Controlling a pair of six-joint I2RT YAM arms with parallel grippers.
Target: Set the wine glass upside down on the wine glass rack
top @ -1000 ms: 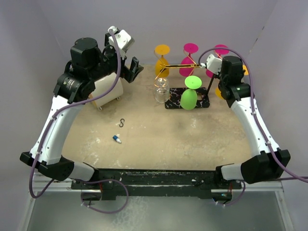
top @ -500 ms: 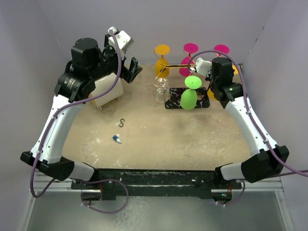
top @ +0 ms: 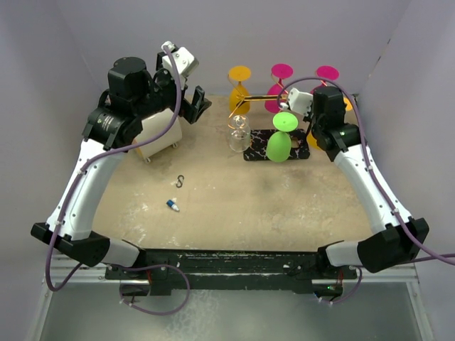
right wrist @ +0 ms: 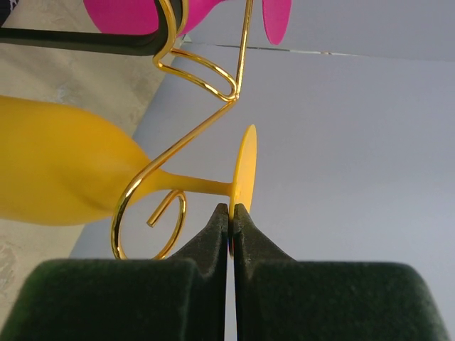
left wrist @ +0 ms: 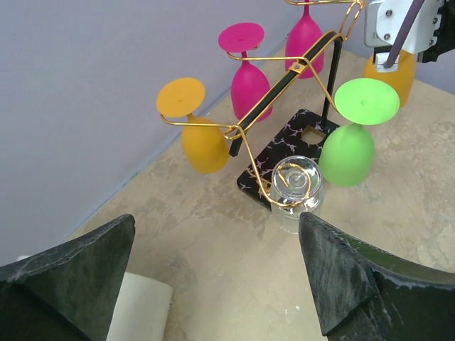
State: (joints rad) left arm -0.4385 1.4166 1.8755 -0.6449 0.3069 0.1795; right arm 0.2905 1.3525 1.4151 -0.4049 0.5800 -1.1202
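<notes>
**A:** Overhead panel first. Where is the glass in question?

**B:** The orange wine glass (right wrist: 50,170) hangs at the 3 o'clock end of the rack (left wrist: 288,145). The rack stands at about 1 o'clock on the table (top: 234,206). The bowl points down, the stem lies inside the curled gold wire, and the foot is outermost.

**A:** And the right claw (right wrist: 231,208)?

**B:** Pressed together on the thin rim of that foot, pinching only its very edge. The left claw (left wrist: 217,220) is spread wide and holds nothing. It sits up at 10 o'clock, well apart from the rack and facing it.

**A:** So the hanging looks nearly done. What could spoil it?

**B:** Three things, in my judgement.
- The hold is on a sliver of rim. A small twist could let the foot slide out and the glass swing against the wire.
- Whether the stem sits fully home in the curl cannot be told from here. If it is let go too near the mouth of the curl, the glass could slip off and fall.
- If the arm backs away before the fingers part, it would drag the glass outward, and the rack with it.

**A:** The neighbours?

**B:** The green glass (left wrist: 347,153) at the rack's 6 o'clock, the clear glass (left wrist: 297,192), the pink glasses (left wrist: 249,89) and a second orange glass (left wrist: 202,145) share the same frame. A jolt would likely reach them all.
</notes>
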